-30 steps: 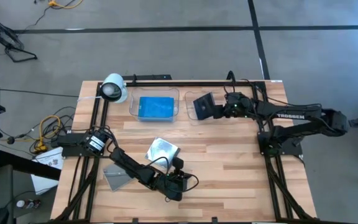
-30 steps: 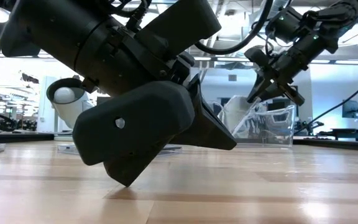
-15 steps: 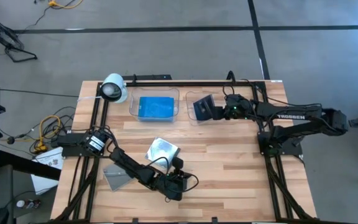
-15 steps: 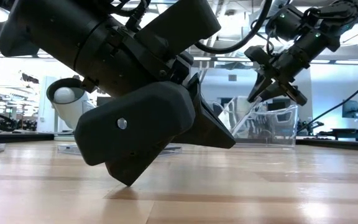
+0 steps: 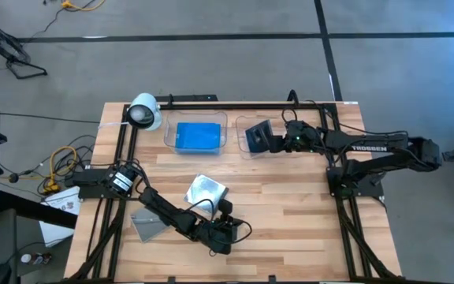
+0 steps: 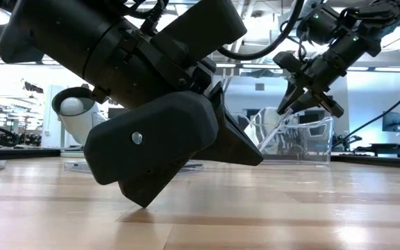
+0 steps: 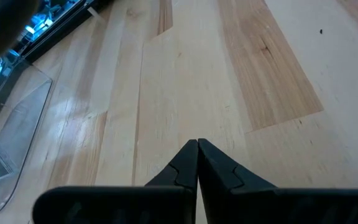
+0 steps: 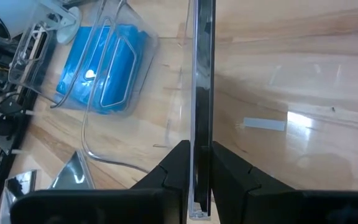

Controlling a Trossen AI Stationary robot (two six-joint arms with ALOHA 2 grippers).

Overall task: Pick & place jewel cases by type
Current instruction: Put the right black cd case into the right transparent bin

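Note:
My right gripper is shut on a dark jewel case above the right clear tray at the far side of the table. The left clear tray holds bright blue jewel cases. A silvery jewel case lies flat mid-table, and a grey one lies near the left edge. My left gripper is shut and empty, low over the wood near the near edge. It fills the front of the low view. My right gripper pinches the dark jewel case by its edge nearest the arm, one finger on each flat face. The fingers come from the table's right, slanting down. The case stands on edge, lifted over the right tray; whether its far edge touches the tray I cannot tell.
A white cylindrical lamp stands at the far left corner beside the left tray. Dark frame rails run along the left, right and far table edges. Bare wood spreads between the right tray and the near edge.

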